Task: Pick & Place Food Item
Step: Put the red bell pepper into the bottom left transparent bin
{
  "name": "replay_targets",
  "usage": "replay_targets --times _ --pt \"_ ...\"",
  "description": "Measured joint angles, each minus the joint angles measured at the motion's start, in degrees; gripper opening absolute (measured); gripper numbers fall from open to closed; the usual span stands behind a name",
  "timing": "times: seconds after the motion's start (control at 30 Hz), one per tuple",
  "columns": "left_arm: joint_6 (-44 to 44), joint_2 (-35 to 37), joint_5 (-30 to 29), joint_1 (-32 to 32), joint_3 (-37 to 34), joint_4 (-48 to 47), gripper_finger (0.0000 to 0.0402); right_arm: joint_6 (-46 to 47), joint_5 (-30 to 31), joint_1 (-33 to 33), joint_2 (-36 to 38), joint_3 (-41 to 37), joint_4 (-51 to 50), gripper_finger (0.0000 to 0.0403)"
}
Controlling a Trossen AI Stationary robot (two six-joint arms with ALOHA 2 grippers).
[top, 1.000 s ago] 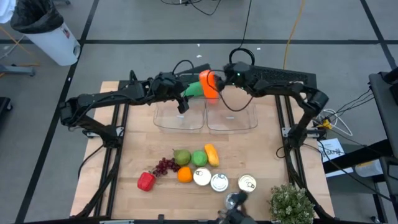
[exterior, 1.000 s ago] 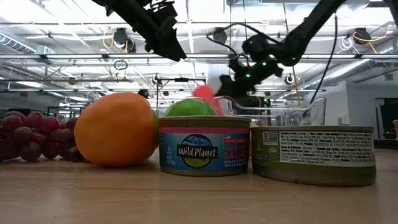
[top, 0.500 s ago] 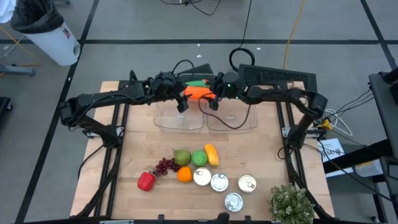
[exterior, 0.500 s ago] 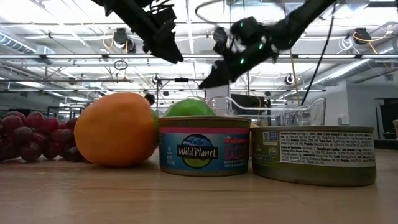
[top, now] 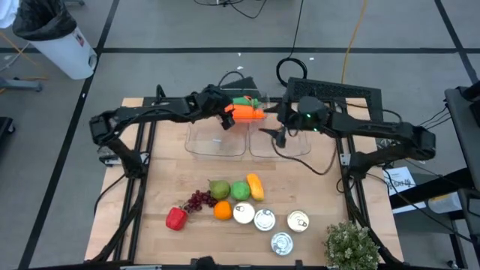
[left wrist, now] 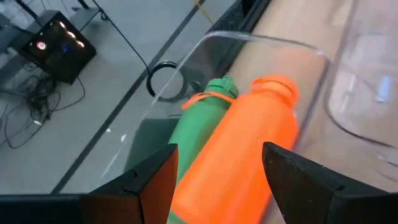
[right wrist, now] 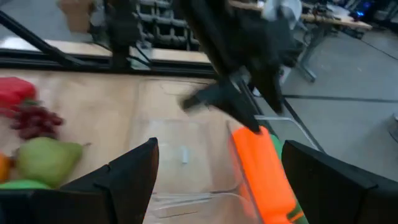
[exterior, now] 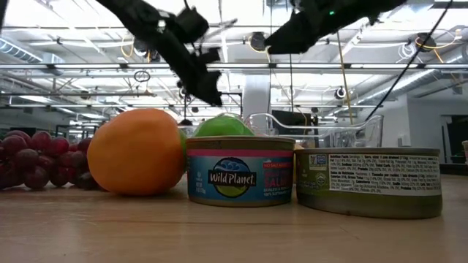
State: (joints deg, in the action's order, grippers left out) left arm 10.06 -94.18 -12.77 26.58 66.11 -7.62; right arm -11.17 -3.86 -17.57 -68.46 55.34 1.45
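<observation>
An orange bottle with a green bottle (top: 241, 100) alongside it lies in one of the clear containers (top: 216, 141) (top: 282, 142). My left gripper (top: 227, 118) reaches in from the table's left and is part open above the item, which also shows in the left wrist view (left wrist: 249, 149). My right gripper (top: 279, 137) stands open over the right container with nothing between its fingers. The right wrist view looks back at the orange item (right wrist: 261, 171) under the left gripper. My left gripper has nothing between its two fingers. The fingers come from the table's left, slanting down, and lie above the item, whose far end (left wrist: 273, 87) sticks out ahead of them. The item lies down inside its clear container.
Near the table's front lie a pear (top: 219, 188), a green fruit (top: 240, 190), a yellow fruit (top: 256, 186), grapes (top: 198, 200), an orange (top: 223, 211), a red pepper (top: 176, 218) and several cans (top: 264, 220). A potted plant (top: 351, 246) stands at the front right corner.
My right gripper has drawn back from the item toward the table's front and risen. My left gripper has moved down toward the item. The item, standing on end a second ago, now lies about level.
</observation>
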Motion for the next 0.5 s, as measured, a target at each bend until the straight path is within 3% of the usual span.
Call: replay_targets --times 0.23,0.5 --pt "-0.87 -7.35 1.31 2.43 0.05 -0.09 0.0243 -0.37 9.45 5.08 5.96 -5.31 0.58 0.0320" --pt "-1.50 -6.51 0.56 2.02 0.09 -1.96 0.0243 -0.41 9.89 8.90 10.44 -7.86 0.43 0.0320"
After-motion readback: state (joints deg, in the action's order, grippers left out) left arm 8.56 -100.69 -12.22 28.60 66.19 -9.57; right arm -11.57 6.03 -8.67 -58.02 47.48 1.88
